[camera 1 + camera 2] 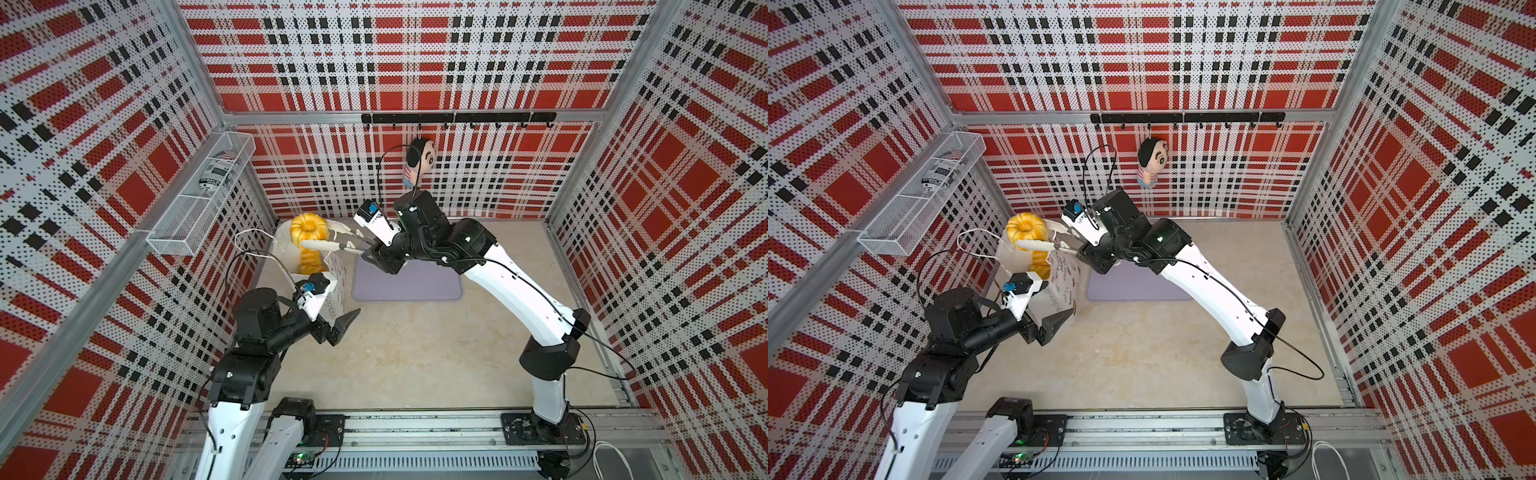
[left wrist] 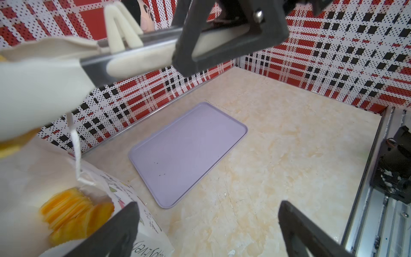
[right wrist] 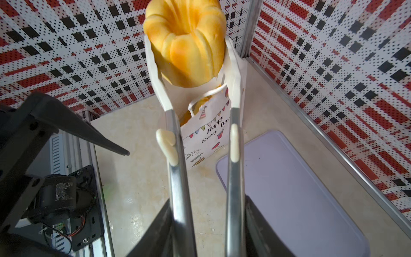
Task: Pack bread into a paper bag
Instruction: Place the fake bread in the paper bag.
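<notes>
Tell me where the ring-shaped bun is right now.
In both top views the ring-shaped bun sits pinched in the tongs held by the right gripper, over the open mouth of the paper bag at the far left of the table.

Can't see much of what's in the bag [image 1: 284,249]
The bun [image 3: 184,44] runs off the frame edge in the right wrist view, and in both top views bun plus tongs [image 1: 320,245] hide part of the bag mouth. Bread [image 2: 73,209] inside shows as a ridged yellow piece in the left wrist view.
</notes>
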You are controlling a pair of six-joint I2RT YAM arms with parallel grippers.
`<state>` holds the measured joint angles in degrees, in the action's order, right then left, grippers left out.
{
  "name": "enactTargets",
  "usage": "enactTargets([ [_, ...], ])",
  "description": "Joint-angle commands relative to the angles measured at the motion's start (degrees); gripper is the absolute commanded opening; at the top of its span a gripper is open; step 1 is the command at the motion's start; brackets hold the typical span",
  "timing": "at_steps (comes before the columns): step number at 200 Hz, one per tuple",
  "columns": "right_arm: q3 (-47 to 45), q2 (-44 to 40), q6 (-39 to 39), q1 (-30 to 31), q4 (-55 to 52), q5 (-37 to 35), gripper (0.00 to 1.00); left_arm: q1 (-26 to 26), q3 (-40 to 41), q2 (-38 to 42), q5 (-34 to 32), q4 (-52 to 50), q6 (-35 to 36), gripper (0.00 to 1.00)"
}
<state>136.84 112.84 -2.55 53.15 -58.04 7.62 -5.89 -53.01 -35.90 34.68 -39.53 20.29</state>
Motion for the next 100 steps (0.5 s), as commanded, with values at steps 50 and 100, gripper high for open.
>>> enactTargets([
  [50,1.5,1.4,-0.8,0.5,3.5,3.6,0.51,-0.5,-1.4,0.4,-0.7,-1.2,-0.3,0.98],
  [100,1.4,0.5,-1.3,0.5,3.5,1.1,0.52,-0.5,-1.3,0.2,-0.8,-1.2,0.2,0.98],
])
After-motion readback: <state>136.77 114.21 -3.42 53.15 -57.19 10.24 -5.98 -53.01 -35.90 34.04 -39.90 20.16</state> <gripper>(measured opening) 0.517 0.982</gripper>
